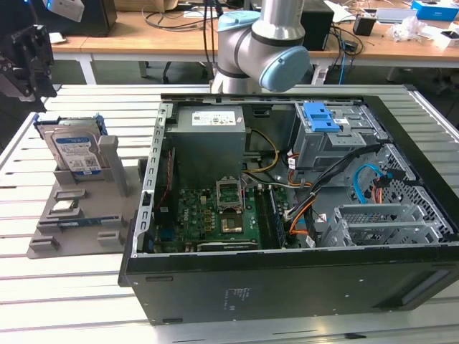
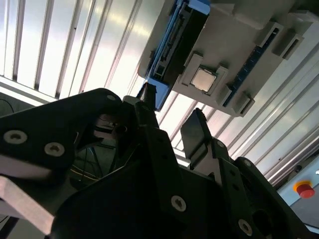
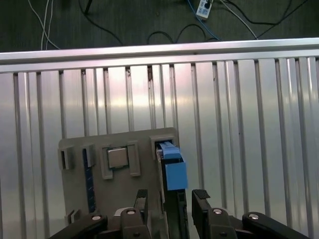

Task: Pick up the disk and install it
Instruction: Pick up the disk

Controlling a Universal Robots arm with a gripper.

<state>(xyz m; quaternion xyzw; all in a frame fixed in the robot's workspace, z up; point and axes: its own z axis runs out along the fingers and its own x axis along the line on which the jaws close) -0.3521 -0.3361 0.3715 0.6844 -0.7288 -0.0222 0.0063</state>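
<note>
Jaws of the black gripper [image 3: 170,195] gape over the flat, blue-framed silver disk [image 3: 174,172].

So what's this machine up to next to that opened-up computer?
A robot arm is going after the disk, which stands upright in a grey holder on the slatted table, to the exterior view's left of the open computer case. The end effector hangs just above the disk, open, its fingers lined up on either side of the blue edge. It grips nothing, and the disk is not yet lifted.
</note>
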